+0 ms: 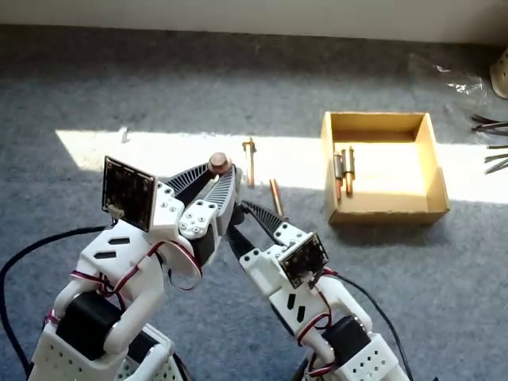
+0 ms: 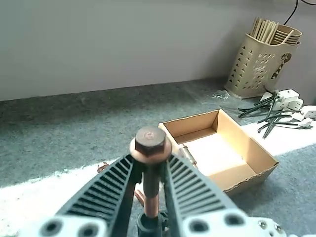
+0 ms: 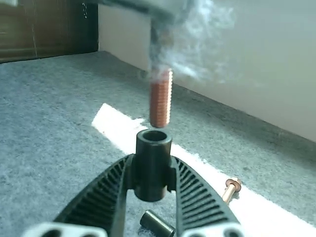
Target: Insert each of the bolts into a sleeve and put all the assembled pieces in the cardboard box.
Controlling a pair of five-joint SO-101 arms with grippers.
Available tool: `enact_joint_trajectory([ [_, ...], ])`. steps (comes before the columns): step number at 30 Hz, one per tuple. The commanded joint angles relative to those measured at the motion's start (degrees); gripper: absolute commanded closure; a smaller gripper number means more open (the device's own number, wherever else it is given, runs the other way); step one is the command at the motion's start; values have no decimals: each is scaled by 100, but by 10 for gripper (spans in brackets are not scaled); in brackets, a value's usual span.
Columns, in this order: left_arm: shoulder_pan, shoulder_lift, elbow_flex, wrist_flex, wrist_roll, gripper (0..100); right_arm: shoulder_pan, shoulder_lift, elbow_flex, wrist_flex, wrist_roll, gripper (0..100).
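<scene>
We see the left gripper closed on a copper-coloured hex-head bolt. It pinches the shank just under the head, so the bolt hangs upright with its threads down. Directly beneath, the right gripper is clamped around a short black tubular sleeve, mouth up. The relation that matters is this: the bolt's threaded tip sits just above the sleeve's bore, not yet inside, with both long axes near vertical. In the right wrist view the tip looks slightly off-centre over the rim, so we judge a small sideways correction may be needed before a straight descent. Nothing stands between tip and bore. On the grey carpet lie a loose copper bolt, a second copper rod-like piece near it, and a spare black sleeve on its side below the right gripper. The open brown cardboard box sits well apart on the right arm's side, with 2 assembled pieces against one wall. We judge the right arm the nearer for delivery.
</scene>
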Motion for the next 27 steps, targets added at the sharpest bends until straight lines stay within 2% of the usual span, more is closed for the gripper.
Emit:
enact_joint_trajectory([
  [1, 31, -75, -31, 0, -123, 996, 154, -66, 699, -180, 62, 994],
  [16, 40, -66, 101, 202, -132, 996, 127, -66, 690, -180, 62, 994],
  [27, 75, -66, 347, 44, -141, 996, -259, -66, 716, -180, 62, 994],
])
